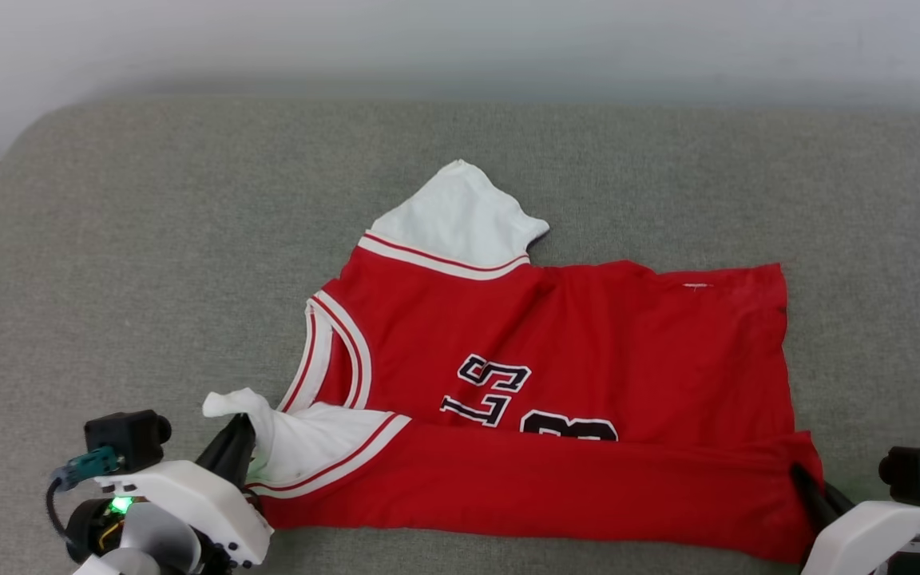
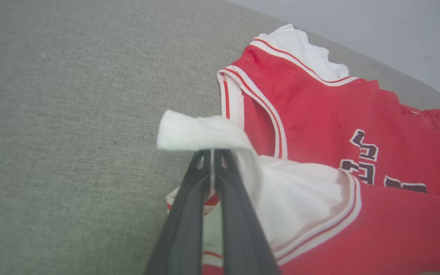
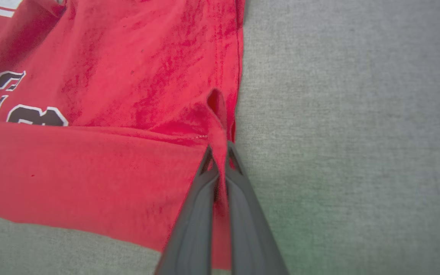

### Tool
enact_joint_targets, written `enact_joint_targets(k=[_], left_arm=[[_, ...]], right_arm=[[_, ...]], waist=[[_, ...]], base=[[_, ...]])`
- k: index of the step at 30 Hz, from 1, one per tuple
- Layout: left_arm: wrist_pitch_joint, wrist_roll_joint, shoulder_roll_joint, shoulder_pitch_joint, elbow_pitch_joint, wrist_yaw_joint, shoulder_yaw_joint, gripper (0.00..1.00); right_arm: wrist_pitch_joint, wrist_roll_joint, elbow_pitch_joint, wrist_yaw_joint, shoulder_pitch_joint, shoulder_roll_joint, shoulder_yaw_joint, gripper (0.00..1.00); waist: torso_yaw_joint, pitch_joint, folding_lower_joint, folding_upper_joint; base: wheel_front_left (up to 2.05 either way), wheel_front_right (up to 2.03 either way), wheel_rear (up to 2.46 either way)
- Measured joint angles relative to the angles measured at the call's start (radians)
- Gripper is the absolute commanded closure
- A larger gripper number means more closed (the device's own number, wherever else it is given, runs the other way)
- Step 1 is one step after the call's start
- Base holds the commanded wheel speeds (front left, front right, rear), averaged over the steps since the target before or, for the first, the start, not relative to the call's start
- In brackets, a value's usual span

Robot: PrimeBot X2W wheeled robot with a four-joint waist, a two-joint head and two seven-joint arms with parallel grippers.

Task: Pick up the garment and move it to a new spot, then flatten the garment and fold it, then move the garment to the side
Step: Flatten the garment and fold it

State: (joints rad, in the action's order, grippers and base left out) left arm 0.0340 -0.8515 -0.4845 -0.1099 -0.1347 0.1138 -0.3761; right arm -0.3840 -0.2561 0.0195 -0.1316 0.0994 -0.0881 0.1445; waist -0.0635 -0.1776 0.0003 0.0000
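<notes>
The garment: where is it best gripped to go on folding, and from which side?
Probably grip the garment at both ends of its near folded band: the white sleeve at left, the red hem corner at right, coming low from the near edge. Both ends stand up as loose flaps; the left gripper and right gripper pinch them there, jaws shut.

garment (image 1: 588, 343): red jersey, white short sleeves w/ red-white striped trim, black white-outlined lettering. Lies sideways on grey cushion (image 1: 148, 239), nearer its front edge, neck left, hem right. Near long side folded up over front, covering part of the number (prob. 3s, unreadable). Near sleeve tip raised.
</notes>
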Motion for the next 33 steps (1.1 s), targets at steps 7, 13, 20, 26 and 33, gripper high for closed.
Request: enact_joint_targets(k=[7,13,20,26,33], left_arm=[[-0.031,-0.007,0.034,-0.056,-0.143,-0.053,-0.044,1.00],[-0.040,-0.014,0.057,-0.080,-0.212,-0.076,-0.065,0.65],[0.000,-0.007,0.062,-0.077,-0.253,-0.042,-0.048,0.00],[-0.015,-0.021,0.027,-0.048,-0.249,-0.016,-0.027,0.00],[-0.146,-0.069,-0.065,-0.032,-0.178,-0.005,-0.002,0.00]], right_arm=[[0.054,-0.007,-0.113,0.000,-0.042,-0.026,-0.033,1.00],[0.108,-0.012,-0.203,0.000,-0.065,-0.046,-0.054,0.52],[0.265,-0.047,-0.234,0.000,-0.073,-0.057,-0.063,0.00],[0.395,-0.040,-0.216,0.000,-0.068,-0.058,-0.052,0.00],[0.404,-0.007,-0.147,0.000,-0.031,-0.034,-0.027,0.00]], waist=[[0.008,-0.051,-0.0001,0.0000],[0.002,-0.039,-0.0002,0.0000],[-0.005,0.019,-0.0002,0.0000],[-0.006,0.085,-0.0003,0.0000],[0.001,0.146,-0.0004,0.0000]], base=[[0.00,0.00,0.00],[0.00,0.00,0.00],[0.00,0.00,0.00],[0.00,0.00,0.00],[0.00,0.00,0.00]])
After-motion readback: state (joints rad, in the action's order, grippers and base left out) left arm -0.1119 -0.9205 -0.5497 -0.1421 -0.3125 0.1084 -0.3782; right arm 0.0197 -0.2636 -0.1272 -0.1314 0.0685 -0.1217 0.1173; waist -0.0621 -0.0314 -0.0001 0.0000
